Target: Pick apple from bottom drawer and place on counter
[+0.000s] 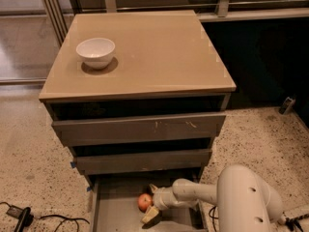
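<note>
The small round apple (144,201), red-orange and smooth-skinned, is lying on the flat grey floor of the bottom drawer (112,210), a shallow dark tray that is standing pulled out below the cabinet. The gripper (148,203) is reaching into that drawer from the right on a rounded, glossy white arm (207,193). Its pale fingers (150,215) are spreading wide, one on each side of the apple; whether they are touching it cannot be told.

Above, two grey-brown drawer fronts (140,128), the upper one scratched, are overhanging the back of the open drawer. The glossy tan desk (159,52), square with a thin edge, is carrying a round white bowl (96,51) near its left edge. A black cable (29,219) is trailing over the speckled floor (29,163) at lower left.
</note>
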